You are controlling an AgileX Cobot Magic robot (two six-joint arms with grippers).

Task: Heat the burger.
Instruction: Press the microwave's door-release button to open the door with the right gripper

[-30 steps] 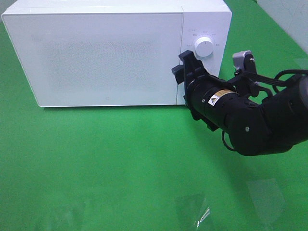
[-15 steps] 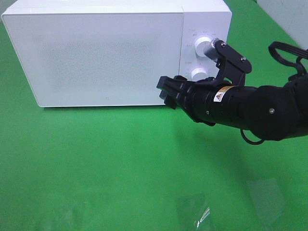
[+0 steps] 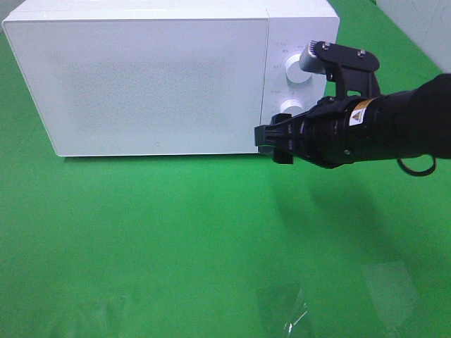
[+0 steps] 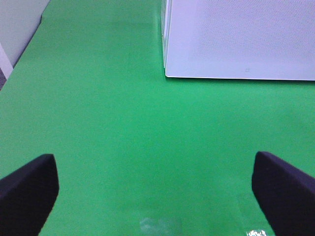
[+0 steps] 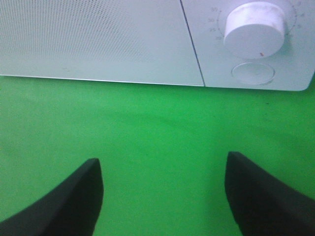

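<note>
Your R tool [image 3: 272, 143] open by microwave [image 3: 155, 77] btm edge | L tool [image 4: 152, 157] open over bare table [image 3: 141, 239] | R tool shifted right vs 0.5s ago

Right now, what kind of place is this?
Probably a robot test bench staged as a kitchen, not a real one: a white microwave stands on a plain green surface, with the right tool close to it.

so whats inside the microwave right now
The door of the microwave is shut and opaque, so the inside is hidden in every view. No burger shows anywhere; whether it is in there cannot be told.
</note>
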